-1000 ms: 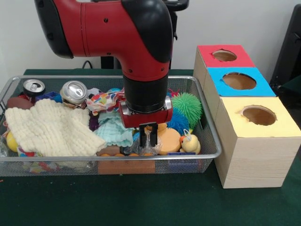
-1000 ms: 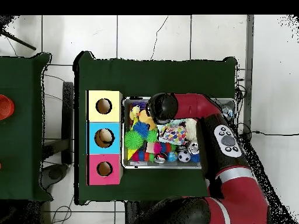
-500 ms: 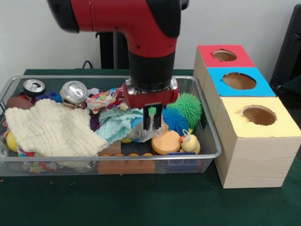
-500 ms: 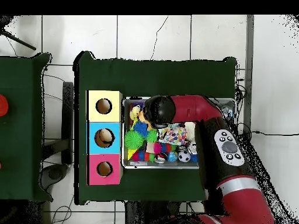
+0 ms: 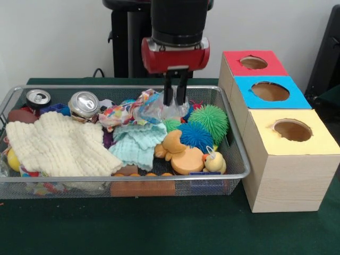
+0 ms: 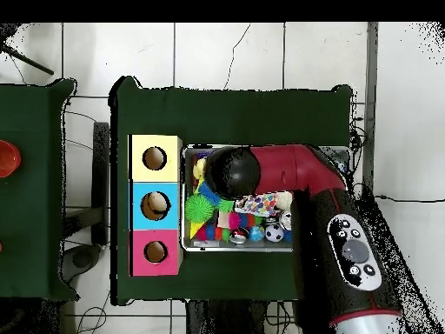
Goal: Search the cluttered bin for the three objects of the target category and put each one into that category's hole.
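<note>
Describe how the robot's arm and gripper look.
The arm is glossy red with black joints. One link carries a grey panel of round buttons. The wrist ends in a black cylinder above a red block. The gripper has two thin black jaws.

Front view: a low, close camera at the tabletop's (image 5: 159, 228) near edge, facing the wire bin (image 5: 234, 143) and three holed boxes (image 5: 289, 159). Overhead view: a high, distant camera looking straight down. Both views share bin (image 6: 185, 155), boxes (image 6: 139, 204) and tabletop (image 6: 235, 113).
</note>
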`<state>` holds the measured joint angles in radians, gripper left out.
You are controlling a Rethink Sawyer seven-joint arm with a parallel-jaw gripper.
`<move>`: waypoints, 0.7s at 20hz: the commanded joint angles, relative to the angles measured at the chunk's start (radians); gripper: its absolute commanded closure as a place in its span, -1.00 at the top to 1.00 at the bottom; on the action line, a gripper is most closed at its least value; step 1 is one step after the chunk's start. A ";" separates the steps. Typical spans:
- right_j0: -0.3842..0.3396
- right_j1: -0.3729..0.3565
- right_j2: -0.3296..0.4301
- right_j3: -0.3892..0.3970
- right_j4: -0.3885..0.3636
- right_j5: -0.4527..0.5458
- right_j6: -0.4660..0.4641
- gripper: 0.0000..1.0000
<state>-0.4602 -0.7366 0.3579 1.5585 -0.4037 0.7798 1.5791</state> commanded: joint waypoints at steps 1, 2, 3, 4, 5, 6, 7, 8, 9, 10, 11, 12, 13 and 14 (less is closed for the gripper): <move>-0.008 -0.114 0.036 0.224 0.042 0.040 -0.016 -1.00; -0.006 -0.123 0.032 0.244 0.046 0.024 -0.002 -1.00; -0.005 -0.131 0.029 0.265 0.051 0.008 0.012 -1.00; -0.001 -0.141 0.023 0.286 0.057 -0.004 0.029 -1.00; 0.002 -0.150 0.019 0.308 0.062 -0.019 0.045 -1.00; 0.006 -0.160 0.014 0.330 0.068 -0.035 0.062 -1.00; 0.010 -0.168 0.010 0.353 0.071 -0.058 0.081 -1.00; 0.016 -0.175 0.004 0.375 0.074 -0.084 0.103 -1.00; 0.022 -0.181 -0.002 0.395 0.076 -0.109 0.123 -1.00; 0.030 -0.188 -0.011 0.415 0.079 -0.131 0.146 -1.00; 0.040 -0.197 -0.020 0.435 0.082 -0.148 0.167 -1.00; 0.051 -0.207 -0.032 0.453 0.085 -0.166 0.189 -1.00; 0.063 -0.219 -0.044 0.472 0.089 -0.181 0.210 -1.00; 0.077 -0.230 -0.057 0.489 0.096 -0.191 0.231 -1.00</move>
<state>-0.4214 -0.9153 0.3384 1.8401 -0.3436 0.6873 1.5796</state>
